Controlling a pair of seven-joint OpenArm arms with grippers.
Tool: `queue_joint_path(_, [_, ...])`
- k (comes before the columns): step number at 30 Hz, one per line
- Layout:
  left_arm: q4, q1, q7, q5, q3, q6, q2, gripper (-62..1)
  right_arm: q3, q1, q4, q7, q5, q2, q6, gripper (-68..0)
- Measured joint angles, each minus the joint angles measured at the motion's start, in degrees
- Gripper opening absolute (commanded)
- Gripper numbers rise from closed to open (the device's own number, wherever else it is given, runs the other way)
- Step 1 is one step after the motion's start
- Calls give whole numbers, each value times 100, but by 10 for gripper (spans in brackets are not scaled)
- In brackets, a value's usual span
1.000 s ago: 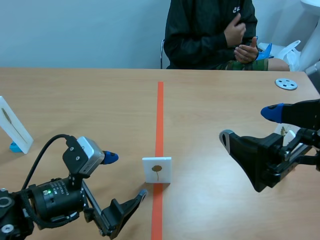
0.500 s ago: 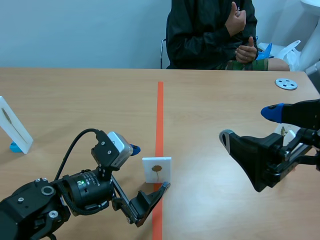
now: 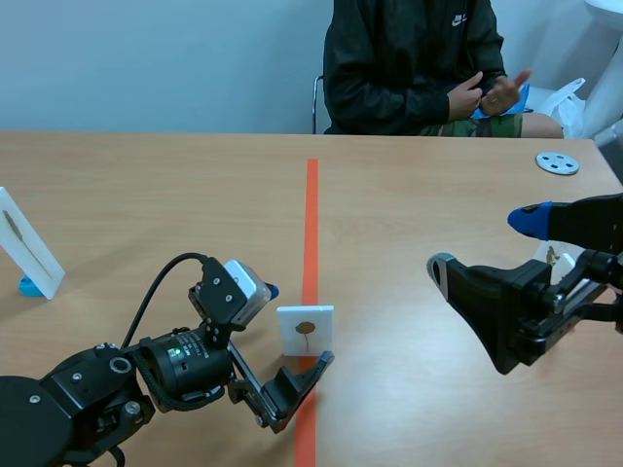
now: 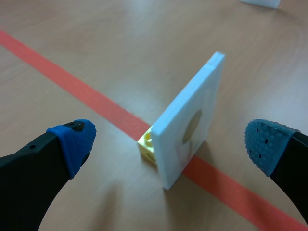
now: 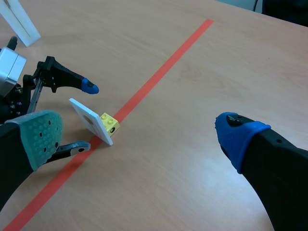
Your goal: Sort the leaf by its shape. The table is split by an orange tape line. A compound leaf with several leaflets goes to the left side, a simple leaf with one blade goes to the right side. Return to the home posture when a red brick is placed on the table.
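A small white card [image 3: 305, 331] showing a leaf with one round blade on a stalk stands upright on the orange tape line [image 3: 311, 214], held up by a yellow brick [image 4: 148, 144] behind it. My left gripper [image 3: 294, 325] is open, one finger on each side of the card [image 4: 190, 122] and neither touching it. In the right wrist view the card [image 5: 89, 120] with its brick [image 5: 109, 123] stands between the left gripper's fingertips [image 5: 89, 87]. My right gripper [image 3: 485, 243] hangs open over the table's right side, well away from the card, with nothing in it [image 5: 139, 137].
Another white leaf card [image 3: 29, 243] stands on a blue base at the far left. A further card [image 3: 555, 258] shows behind the right gripper. A grey disc [image 3: 557, 163] lies at the back right. A person [image 3: 414, 63] sits across the table.
My left arm has moved right and forward, bringing its open fingers to either side of the card. The person's hands have shifted. The right arm has not moved.
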Motion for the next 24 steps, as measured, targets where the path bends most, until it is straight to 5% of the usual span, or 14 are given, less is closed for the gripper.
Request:
queue_joint_path(3, [2,-13,0,-2,9,17,94,11,0,0,0,0,0,0,-15,4])
queue_joint_path(10, [2,-11,2,-2,9,133,155,-164,0,0,0,0,-2,0,-15,4])
queue_joint_path(24, [2,-11,2,-2,9,131,155,-366,0,0,0,0,-2,0,-15,4])
